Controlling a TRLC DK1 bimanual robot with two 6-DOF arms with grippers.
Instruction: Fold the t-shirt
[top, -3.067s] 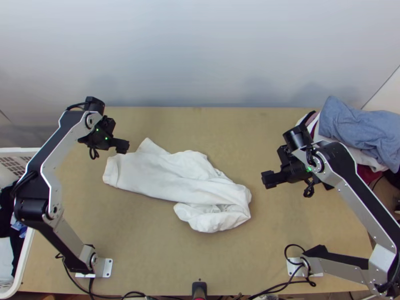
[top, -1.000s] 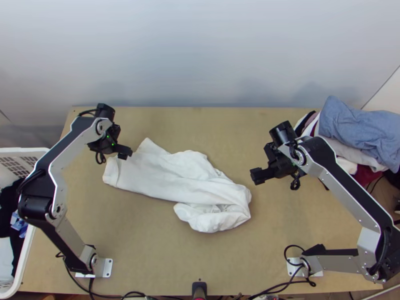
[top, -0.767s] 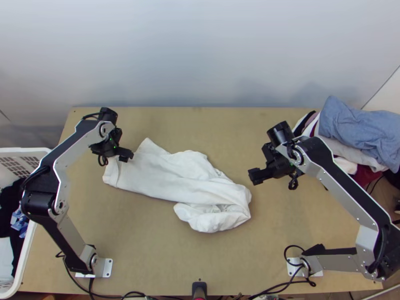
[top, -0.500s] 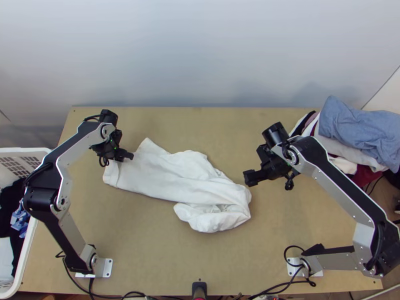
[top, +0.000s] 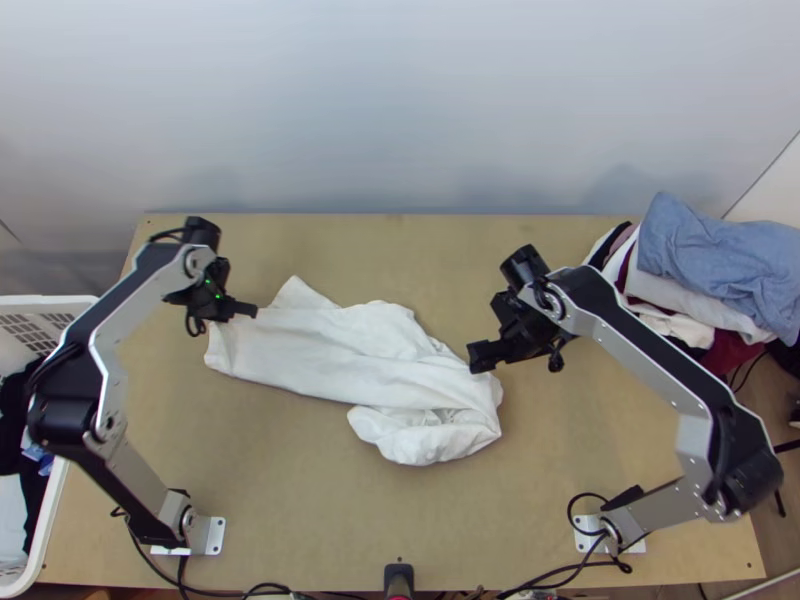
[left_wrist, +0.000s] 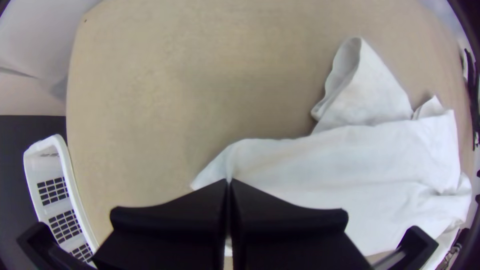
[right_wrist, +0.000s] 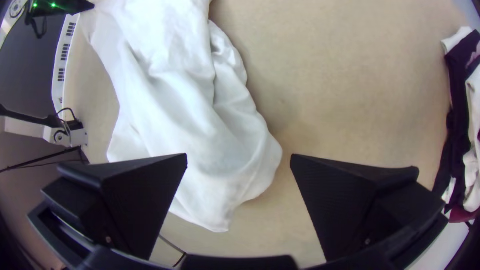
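Note:
The white t-shirt lies bunched and elongated across the middle of the table, with a rumpled lobe at its lower right. At its upper left end is my left gripper; in the left wrist view the left gripper has its fingers together, with a crease of the shirt running into their tips. My right gripper hangs at the shirt's right end. Seen from its own wrist, the right gripper stands open, its fingers wide apart, with the shirt partly between and beneath them.
A white basket with dark and white clothes stands at the left edge. Several garments, with a blue-grey one on top, are piled at the right back corner. Bare wood lies in front of the shirt.
My left gripper has come down onto the shirt's left end and then shifted slightly left, creasing the cloth there. The right gripper has moved left to the shirt's right end.

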